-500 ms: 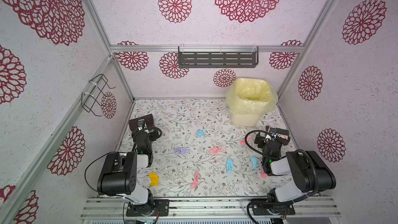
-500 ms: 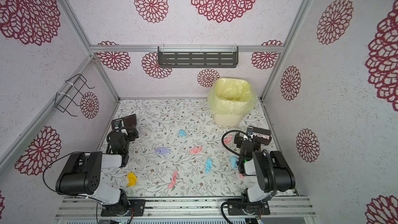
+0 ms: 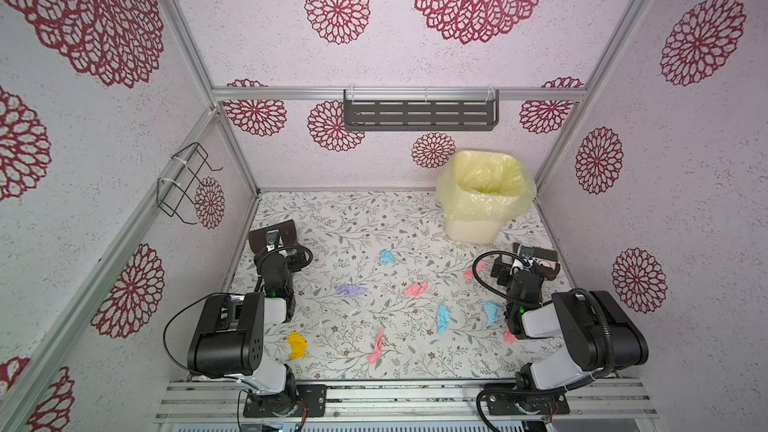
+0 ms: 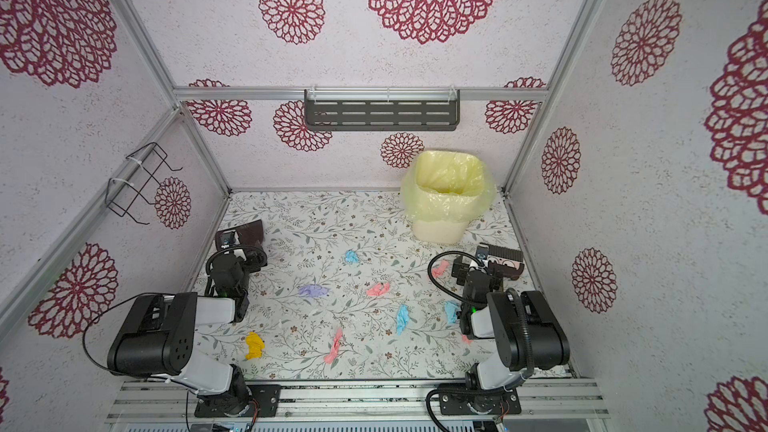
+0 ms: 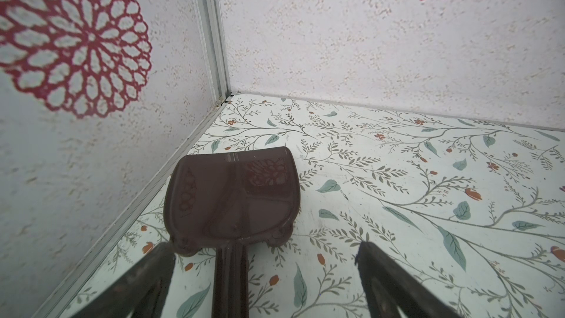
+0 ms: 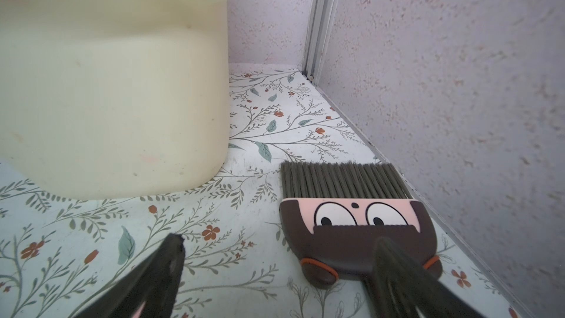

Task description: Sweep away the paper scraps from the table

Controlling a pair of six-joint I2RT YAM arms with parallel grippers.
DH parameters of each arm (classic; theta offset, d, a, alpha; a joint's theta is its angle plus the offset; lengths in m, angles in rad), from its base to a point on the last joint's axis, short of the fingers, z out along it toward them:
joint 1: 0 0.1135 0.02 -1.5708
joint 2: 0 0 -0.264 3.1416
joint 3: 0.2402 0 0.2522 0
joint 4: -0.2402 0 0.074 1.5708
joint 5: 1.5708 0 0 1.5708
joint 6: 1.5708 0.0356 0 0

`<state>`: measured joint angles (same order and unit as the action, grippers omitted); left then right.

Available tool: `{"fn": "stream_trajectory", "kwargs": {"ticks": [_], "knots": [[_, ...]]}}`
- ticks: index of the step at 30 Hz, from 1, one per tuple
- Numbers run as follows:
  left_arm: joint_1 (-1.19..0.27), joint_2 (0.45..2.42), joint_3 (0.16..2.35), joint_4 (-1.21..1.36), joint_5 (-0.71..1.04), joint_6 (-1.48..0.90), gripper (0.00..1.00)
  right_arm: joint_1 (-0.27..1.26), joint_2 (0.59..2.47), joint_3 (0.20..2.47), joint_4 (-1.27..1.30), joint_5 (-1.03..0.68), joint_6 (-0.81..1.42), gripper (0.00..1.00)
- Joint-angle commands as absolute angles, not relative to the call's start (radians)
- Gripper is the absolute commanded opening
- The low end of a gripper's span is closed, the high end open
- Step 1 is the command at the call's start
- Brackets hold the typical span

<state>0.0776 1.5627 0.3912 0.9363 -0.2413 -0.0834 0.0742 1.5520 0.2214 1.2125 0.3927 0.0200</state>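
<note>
While paper scraps (image 3: 415,289) lie scattered mid-worktop (image 3: 353,218), unswept, step in hand appears tool pickup. Left gripper (image 5: 267,247): jaws apart, straddling dustpan (image 5: 232,197) handle. Right gripper (image 6: 281,240): jaws apart, one finger over brush (image 6: 351,227) handle. Next move likely calls for centring, closing on both handles, lifting.

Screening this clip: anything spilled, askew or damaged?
Only the expected mess: small crumpled pastel paper scraps lie scattered across the vine-printed white table. The cream bin with yellow liner stands upright; nothing looks damaged.

2 arms (image 3: 226,334): black housings, white links; looped black cables (image 3: 607,338).
</note>
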Motion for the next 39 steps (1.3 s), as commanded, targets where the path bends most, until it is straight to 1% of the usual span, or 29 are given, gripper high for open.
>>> {"fn": "stream_trajectory", "kwargs": {"ticks": [1,7,14,15,16,17,18,19,20,22,26,29,31,34,39], "knots": [[0.083,1.561,0.402,0.933,-0.239,-0.092,0.97,0.070,1.543,0.240,1.240,0.405,0.041,0.99],[0.084,1.559,0.402,0.931,-0.236,-0.092,0.97,0.070,1.543,0.239,1.242,0.405,0.042,0.99],[0.110,1.555,0.419,0.894,-0.173,-0.106,0.97,0.064,1.539,0.238,1.237,0.393,0.046,0.99],[0.109,1.553,0.416,0.903,-0.180,-0.103,0.97,0.069,1.525,0.232,1.248,0.412,0.037,0.99],[0.100,1.531,0.419,0.884,-0.191,-0.093,0.97,0.075,1.490,0.228,1.219,0.392,0.027,0.99],[0.089,1.489,0.435,0.819,-0.196,-0.083,0.97,0.095,1.448,0.235,1.184,0.432,0.011,0.99],[0.081,1.450,0.459,0.744,-0.200,-0.078,0.97,0.120,1.400,0.257,1.106,0.499,0.008,0.99],[0.070,1.408,0.486,0.661,-0.207,-0.074,0.97,0.133,1.331,0.298,0.971,0.546,0.029,0.99],[0.060,1.370,0.508,0.595,-0.213,-0.069,0.97,0.133,1.272,0.348,0.806,0.550,0.069,0.99],[0.041,1.324,0.539,0.522,-0.221,-0.073,0.97,0.136,1.180,0.426,0.567,0.573,0.124,0.99],[-0.007,1.259,0.640,0.298,-0.212,-0.112,0.97,0.148,0.973,0.491,0.301,0.588,0.211,0.99],[-0.047,1.232,0.705,0.183,-0.195,-0.138,0.97,0.147,0.880,0.596,0.130,0.577,0.250,0.99],[-0.069,1.227,0.750,0.124,-0.173,-0.152,0.97,0.141,0.898,0.716,0.026,0.566,0.253,0.99],[-0.094,1.238,0.819,0.053,-0.143,-0.174,0.97,0.113,1.000,0.920,-0.122,0.522,0.263,0.99],[-0.110,1.264,0.891,-0.004,-0.101,-0.209,0.97,0.019,1.147,1.142,-0.192,0.364,0.321,0.99]]}}
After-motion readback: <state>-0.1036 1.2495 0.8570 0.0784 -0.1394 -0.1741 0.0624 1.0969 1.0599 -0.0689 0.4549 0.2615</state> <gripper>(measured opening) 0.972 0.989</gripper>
